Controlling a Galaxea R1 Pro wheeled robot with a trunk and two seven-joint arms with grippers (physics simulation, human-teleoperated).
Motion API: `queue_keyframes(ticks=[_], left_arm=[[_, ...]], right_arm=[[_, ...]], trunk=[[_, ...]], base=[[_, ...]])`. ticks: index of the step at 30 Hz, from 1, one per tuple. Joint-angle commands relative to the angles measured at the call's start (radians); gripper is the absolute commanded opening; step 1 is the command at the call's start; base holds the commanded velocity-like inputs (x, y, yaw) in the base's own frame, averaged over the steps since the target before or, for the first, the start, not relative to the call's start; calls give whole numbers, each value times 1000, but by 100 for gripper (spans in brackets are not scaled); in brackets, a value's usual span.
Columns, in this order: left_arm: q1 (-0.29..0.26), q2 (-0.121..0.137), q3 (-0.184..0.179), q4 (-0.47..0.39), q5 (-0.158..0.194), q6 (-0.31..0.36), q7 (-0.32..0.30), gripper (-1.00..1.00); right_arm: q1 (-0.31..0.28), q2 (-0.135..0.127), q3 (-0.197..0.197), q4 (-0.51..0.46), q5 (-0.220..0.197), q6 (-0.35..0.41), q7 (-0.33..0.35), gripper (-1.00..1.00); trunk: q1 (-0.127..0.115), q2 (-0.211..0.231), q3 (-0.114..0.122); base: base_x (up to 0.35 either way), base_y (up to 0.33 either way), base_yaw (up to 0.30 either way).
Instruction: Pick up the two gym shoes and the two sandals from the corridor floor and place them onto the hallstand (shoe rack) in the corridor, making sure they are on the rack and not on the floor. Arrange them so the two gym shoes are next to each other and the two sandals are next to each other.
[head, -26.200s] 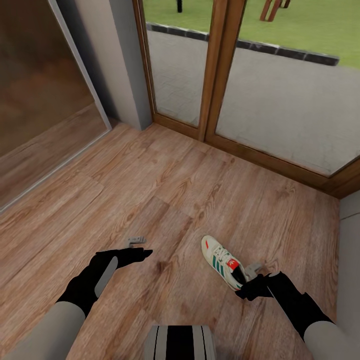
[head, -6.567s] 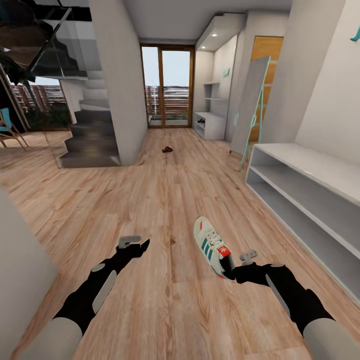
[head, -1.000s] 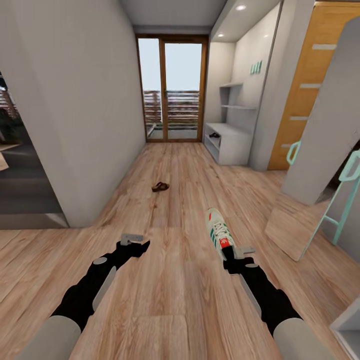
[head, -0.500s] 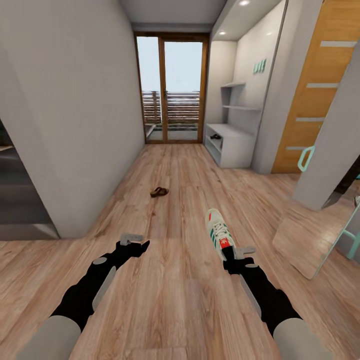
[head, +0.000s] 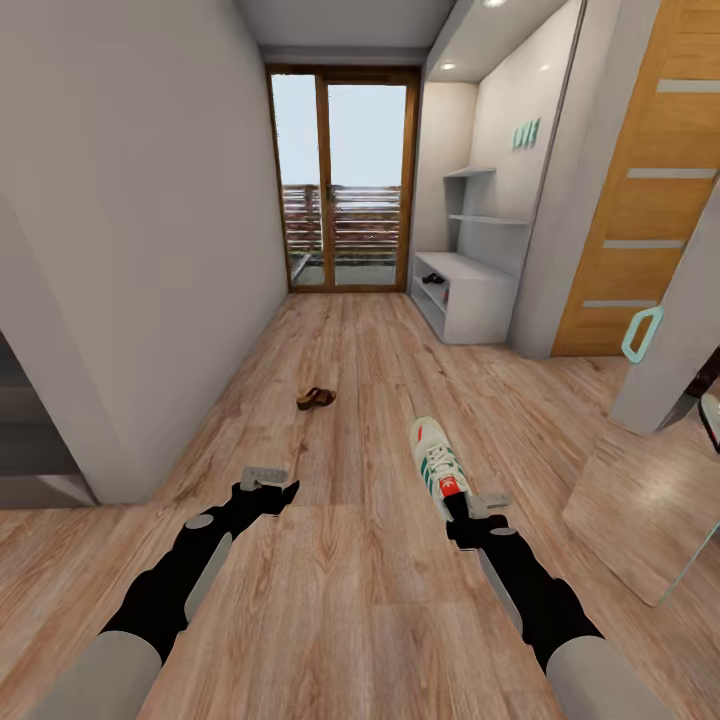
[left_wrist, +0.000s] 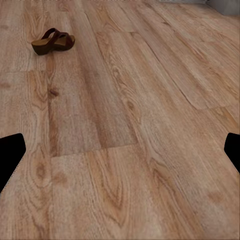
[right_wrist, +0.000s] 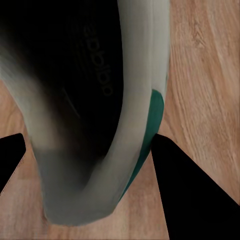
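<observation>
My right gripper (head: 462, 508) is shut on the heel of one gym shoe (head: 437, 468), white with green stripes and a red tongue patch, held above the floor with its toe pointing down the corridor. In the right wrist view the gym shoe's dark opening and pale heel (right_wrist: 90, 100) sit between the fingers (right_wrist: 185, 195). A dark brown sandal (head: 316, 398) lies on the wooden floor ahead, left of centre; the left wrist view has the sandal (left_wrist: 52, 41) well beyond the fingertips (left_wrist: 10, 160). My left gripper (head: 268, 480) is open and holds nothing. The hallstand is in view.
A white wall (head: 130, 250) runs along the left. At the far right stands a white rack (head: 470, 300) under teal lettering (head: 527, 133), with a small dark object (head: 432, 279) on it. A leaning mirror (head: 660, 470) and a wooden door (head: 640, 200) are at right; glass doors (head: 340, 180) close the corridor.
The whole view has moved forward along the corridor, so the sandal and the far rack look nearer. Both arms keep their pose and the gym shoe stays in the right gripper.
</observation>
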Motion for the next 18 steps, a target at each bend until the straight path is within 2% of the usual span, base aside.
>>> queue_keyframes(ticks=[1,18], left_arm=[[0,1,-2,-1,10,7,1,100],[0,1,-2,-1,12,7,1,100]], right_arm=[[0,-1,5,-2,-2,6,-9,-100],[0,-1,5,0,-1,6,-9,-100]], trunk=[[0,0,-1],[0,0,-1]], base=[[348,0,0],[348,0,0]])
